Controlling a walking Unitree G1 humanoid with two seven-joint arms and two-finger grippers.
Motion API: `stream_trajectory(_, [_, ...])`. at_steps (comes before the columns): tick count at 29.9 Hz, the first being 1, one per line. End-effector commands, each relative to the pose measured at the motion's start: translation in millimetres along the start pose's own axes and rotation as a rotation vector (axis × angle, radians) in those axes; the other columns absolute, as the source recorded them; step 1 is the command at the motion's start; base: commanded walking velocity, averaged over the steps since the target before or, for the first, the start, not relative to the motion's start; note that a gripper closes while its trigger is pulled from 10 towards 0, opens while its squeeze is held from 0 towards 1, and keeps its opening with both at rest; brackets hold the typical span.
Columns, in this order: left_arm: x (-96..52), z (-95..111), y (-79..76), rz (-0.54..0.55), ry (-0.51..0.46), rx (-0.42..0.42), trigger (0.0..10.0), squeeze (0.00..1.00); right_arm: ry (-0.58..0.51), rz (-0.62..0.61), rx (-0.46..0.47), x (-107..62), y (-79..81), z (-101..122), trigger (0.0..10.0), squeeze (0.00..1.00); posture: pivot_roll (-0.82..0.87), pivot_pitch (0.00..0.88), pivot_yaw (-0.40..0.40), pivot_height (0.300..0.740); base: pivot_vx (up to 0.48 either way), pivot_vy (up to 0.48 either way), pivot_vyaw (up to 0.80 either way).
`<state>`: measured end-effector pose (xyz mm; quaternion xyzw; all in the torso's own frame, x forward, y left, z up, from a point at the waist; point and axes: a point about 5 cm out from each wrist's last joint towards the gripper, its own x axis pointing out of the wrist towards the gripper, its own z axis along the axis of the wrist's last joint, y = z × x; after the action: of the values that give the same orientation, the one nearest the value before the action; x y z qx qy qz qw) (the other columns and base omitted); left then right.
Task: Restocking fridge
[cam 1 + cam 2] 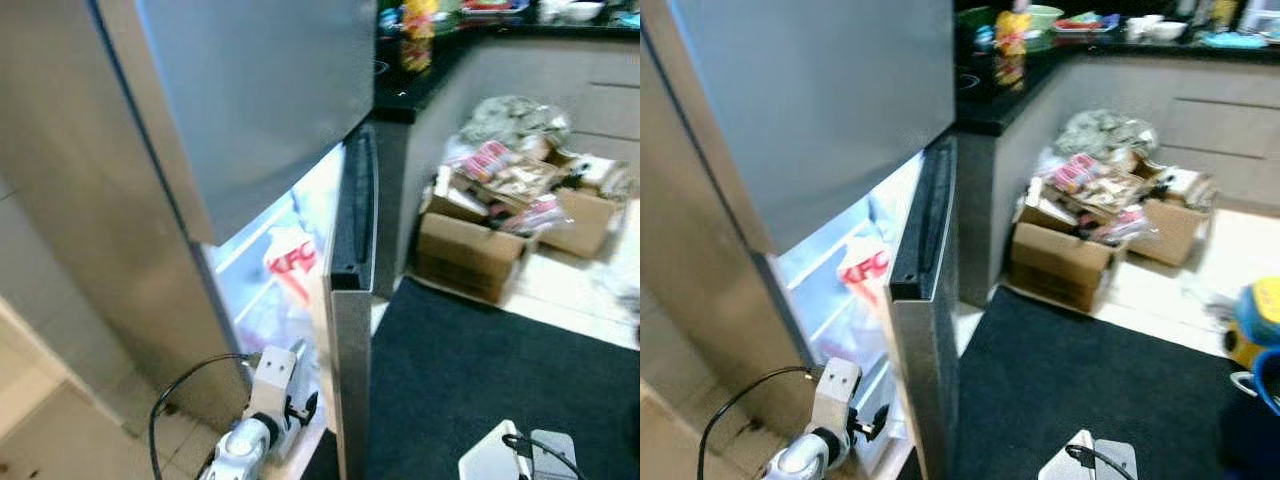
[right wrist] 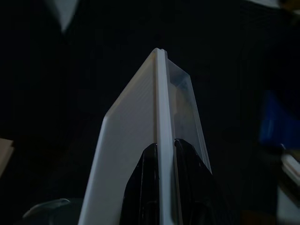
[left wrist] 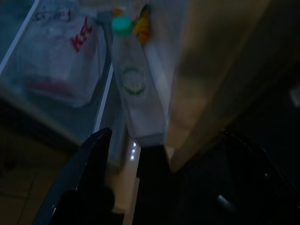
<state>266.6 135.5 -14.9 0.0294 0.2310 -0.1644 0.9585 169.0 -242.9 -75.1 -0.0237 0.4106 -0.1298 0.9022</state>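
- The right claw is clamped on the rim of a white container, which stands up directly from between its fingers.
- The left claw, fingers spread and empty, sits low at the open fridge, just below the KFC bag and bottle.

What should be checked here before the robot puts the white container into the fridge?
1. Fridge door open: ok, partly; the gap looks narrow.
2. Right gripper holding the white container: ok, fingers pinch its rim.
3. Left gripper out of the way: not ok, it sits at the opening.
4. Free space inside: cannot tell; a KFC bag and a bottle occupy the visible part.
5. Path on the dark mat: ok.
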Motion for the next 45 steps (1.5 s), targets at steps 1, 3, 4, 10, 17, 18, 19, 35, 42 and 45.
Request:
stream_trajectory(1, [-3.9, -6.9, 7.1, 0.026, 0.021, 0.007, 10.0, 0.00, -0.024, 0.011, 0.027, 0.6, 5.1, 4.0, 10.0, 0.00, -0.10, 0.031, 0.091, 0.740, 0.000, 0.000, -0.78])
stream_trajectory(3, [-4.1, -6.8, 8.1, 0.029, 0.021, 0.008, 10.0, 0.00, -0.023, 0.011, 0.029, 0.6, 5.1, 4.0, 10.0, 0.00, -0.10, 0.034, 0.090, 0.740, 0.000, 0.000, -0.78])
stream_trajectory(4, [-4.1, -6.8, 8.1, 0.029, 0.021, 0.008, 10.0, 0.00, -0.023, 0.011, 0.029, 0.6, 5.1, 4.0, 10.0, 0.00, -0.10, 0.034, 0.090, 0.740, 0.000, 0.000, -0.78])
stream_trajectory(10, [-2.3, 1.6, 15.9, 0.080, -0.030, -0.001, 10.0, 0.00, -0.037, 0.022, 0.021, 1.2, 3.6, 7.3, 10.0, 0.00, -0.10, 0.043, 0.080, 0.740, 0.000, 0.000, -0.49])
stream_trajectory(17, [-0.4, 7.1, 14.8, 0.096, -0.066, -0.024, 10.0, 0.00, -0.039, 0.031, 0.025, 0.9, 4.0, 6.9, 10.0, 0.00, -0.09, 0.049, 0.072, 0.740, 0.000, 0.000, 0.00])
stream_trajectory(18, [-0.4, 7.1, 14.8, 0.096, -0.066, -0.024, 10.0, 0.00, -0.039, 0.031, 0.025, 0.9, 4.0, 6.9, 10.0, 0.00, -0.09, 0.049, 0.072, 0.740, 0.000, 0.000, 0.00])
stream_trajectory(19, [-0.6, 8.2, 14.7, 0.099, -0.079, -0.034, 10.0, 0.00, -0.040, 0.034, 0.025, 0.9, 4.6, 6.9, 10.0, 0.00, -0.09, 0.049, 0.072, 0.740, 0.000, 0.000, 0.00])
stream_trajectory(35, [18.8, 26.8, -17.5, -0.101, -0.051, 0.043, 10.0, 0.00, 0.034, 0.096, -0.053, -1.5, 8.0, -6.5, 10.0, 0.00, -0.06, 0.074, 0.018, 0.740, 0.000, 0.000, 0.00])
stream_trajectory(42, [39.1, 71.8, -93.3, -0.468, -0.088, 0.172, 10.0, 0.00, 0.078, 0.066, -0.020, -10.2, -2.0, -30.5, 10.0, 0.00, -0.10, 0.077, 0.068, 0.740, 0.000, 0.000, 0.00])
stream_trajectory(45, [35.9, 80.4, -123.9, -0.666, -0.107, 0.170, 10.0, 0.00, 0.083, 0.061, -0.011, -11.6, -2.8, -33.7, 10.0, 0.00, -0.11, 0.077, 0.080, 0.740, 0.000, 0.000, 0.00])
